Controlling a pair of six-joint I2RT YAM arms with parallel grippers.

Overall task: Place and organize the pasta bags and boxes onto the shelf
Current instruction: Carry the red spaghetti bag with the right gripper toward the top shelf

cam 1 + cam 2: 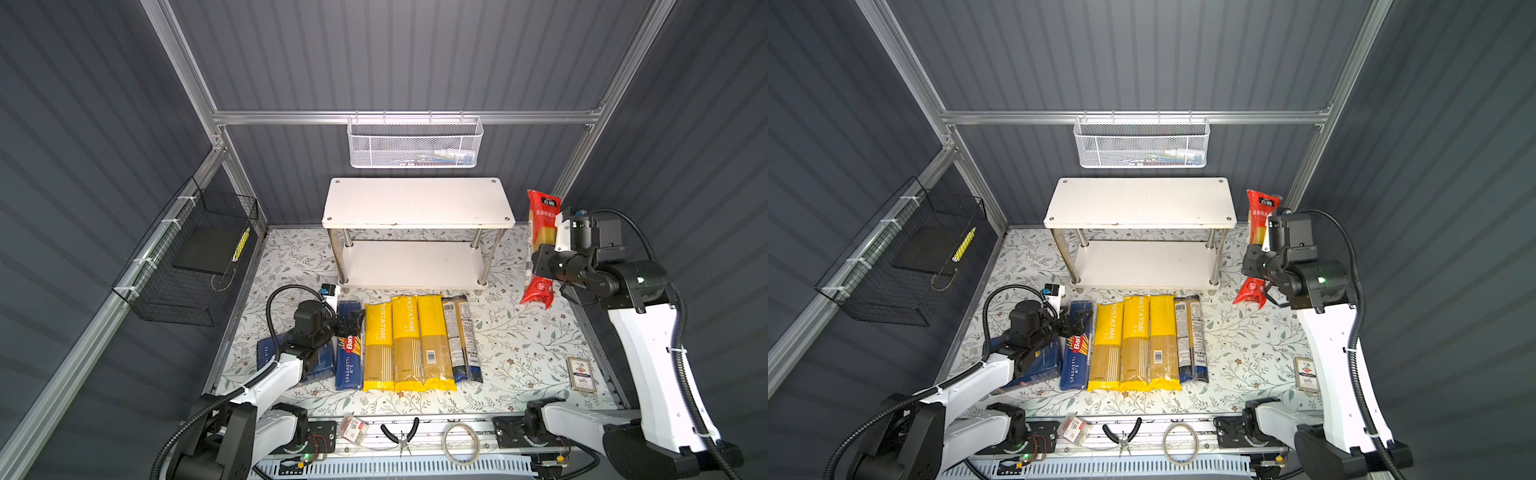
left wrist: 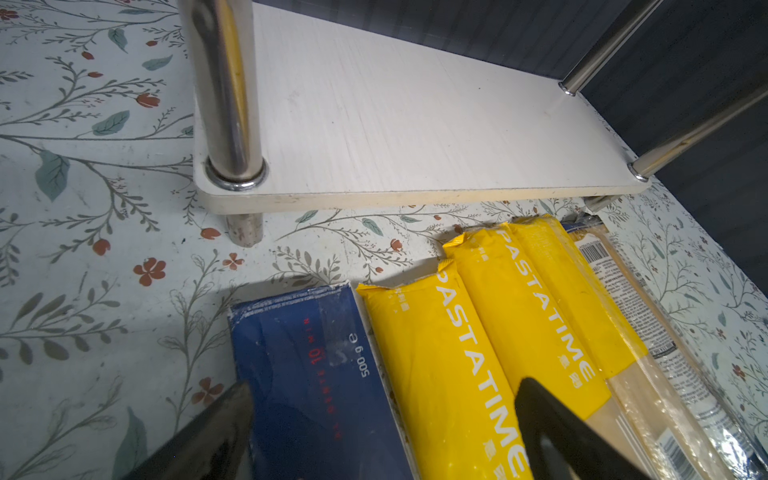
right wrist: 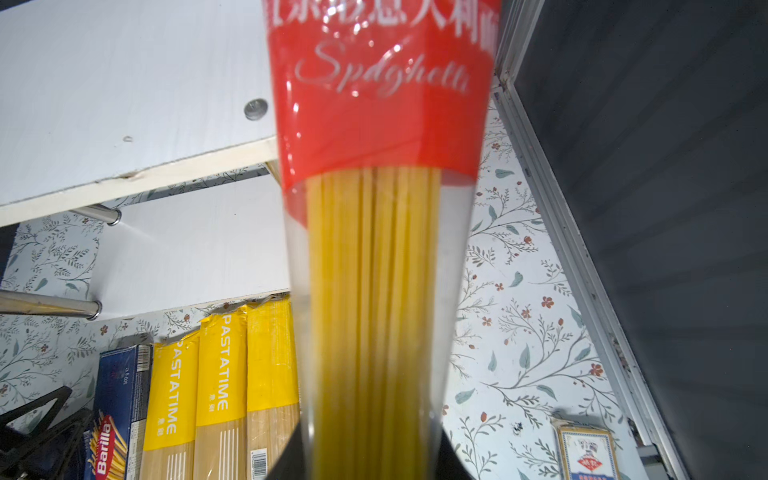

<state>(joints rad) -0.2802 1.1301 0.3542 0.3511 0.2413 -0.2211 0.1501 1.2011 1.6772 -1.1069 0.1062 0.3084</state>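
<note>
My right gripper (image 1: 540, 255) (image 3: 372, 457) is shut on a red-ended clear spaghetti bag (image 1: 541, 220) (image 3: 374, 249). It holds the bag upright in the air beside the right end of the white two-tier shelf (image 1: 415, 201) (image 3: 124, 83). A blue Barilla box (image 1: 348, 361) (image 2: 307, 374), three yellow Pastatime bags (image 1: 407, 340) (image 2: 436, 353) and a dark bag (image 1: 461, 336) lie side by side in front of the shelf. My left gripper (image 1: 351, 322) (image 2: 384, 386) is open above the blue box's far end. A second blue box (image 1: 266, 353) lies under the left arm.
A white mesh basket (image 1: 413, 143) hangs on the back rail above the shelf. A black wire basket (image 1: 187, 257) is fixed to the left wall. A small card box (image 1: 581, 373) lies at the right on the floral mat. Pliers (image 1: 401, 434) and a wire ring (image 1: 460, 442) rest on the front rail.
</note>
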